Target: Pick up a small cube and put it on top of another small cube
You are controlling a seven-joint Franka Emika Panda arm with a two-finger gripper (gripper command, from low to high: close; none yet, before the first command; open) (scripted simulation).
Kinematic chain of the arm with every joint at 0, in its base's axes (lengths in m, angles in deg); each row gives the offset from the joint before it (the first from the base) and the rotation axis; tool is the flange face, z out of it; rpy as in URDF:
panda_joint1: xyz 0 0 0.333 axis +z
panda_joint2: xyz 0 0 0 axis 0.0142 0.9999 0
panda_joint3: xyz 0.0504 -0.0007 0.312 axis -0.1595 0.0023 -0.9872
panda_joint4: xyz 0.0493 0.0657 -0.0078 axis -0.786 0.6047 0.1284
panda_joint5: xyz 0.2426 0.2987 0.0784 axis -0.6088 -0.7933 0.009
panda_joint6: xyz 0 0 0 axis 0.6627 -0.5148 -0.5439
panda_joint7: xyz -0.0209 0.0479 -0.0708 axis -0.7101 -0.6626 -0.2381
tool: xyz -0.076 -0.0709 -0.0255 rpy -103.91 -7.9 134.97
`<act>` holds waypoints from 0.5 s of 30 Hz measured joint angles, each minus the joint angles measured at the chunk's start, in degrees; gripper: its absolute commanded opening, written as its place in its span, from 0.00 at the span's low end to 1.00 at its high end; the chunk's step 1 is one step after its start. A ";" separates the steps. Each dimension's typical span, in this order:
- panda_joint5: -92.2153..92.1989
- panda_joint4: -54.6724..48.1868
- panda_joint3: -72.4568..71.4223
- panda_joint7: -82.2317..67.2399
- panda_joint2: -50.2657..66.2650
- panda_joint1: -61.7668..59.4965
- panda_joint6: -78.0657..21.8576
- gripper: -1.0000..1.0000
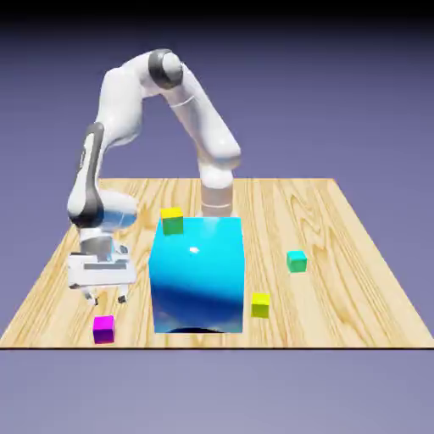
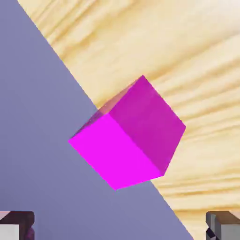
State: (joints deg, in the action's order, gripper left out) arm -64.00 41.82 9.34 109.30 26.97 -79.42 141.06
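The tiny magenta cube [image 1: 103, 329] rests on the wooden table [image 1: 339, 220] close to its near edge, at the exterior view's left. My gripper [image 1: 106, 300] hangs just above it, open, fingers pointing down and nothing between them. In the hand view the magenta cube [image 2: 127, 133] fills the middle, sitting right at the table's edge, and both grey fingertips [image 2: 224, 224] show at the bottom corners, spread wide of my gripper [image 2: 120, 226] midpoint. The tiny teal-green cube [image 1: 296, 261] sits on the table at the exterior view's right, far from the hand.
A big glossy cyan cube [image 1: 198, 275] stands mid-table, right beside the gripper. A yellow-topped green cube [image 1: 172, 220] sits on top of it. A tiny yellow cube [image 1: 260, 304] lies near the big cube's right front corner.
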 measured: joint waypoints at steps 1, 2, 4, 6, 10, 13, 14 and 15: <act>-2.28 -0.82 -1.15 0.04 1.78 -2.08 -0.38 0.50; -4.54 -1.57 -2.31 0.03 3.57 -4.15 -0.71 0.50; -8.69 -1.90 -4.91 -0.68 7.38 -8.31 -0.76 0.50; -12.83 -2.22 -7.51 -1.40 11.20 -12.46 -0.80 0.50; -19.94 -0.02 -13.17 -4.49 19.12 -20.47 0.65 0.50; -21.20 -0.72 -12.51 -5.25 20.40 -19.22 0.38 0.50; -21.87 -2.05 -11.19 -5.45 20.79 -17.14 -0.25 0.50; -22.54 -3.38 -9.86 -5.65 21.19 -15.07 -0.89 0.50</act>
State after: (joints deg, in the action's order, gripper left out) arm -86.54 38.44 -0.52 103.65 48.16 -94.48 140.17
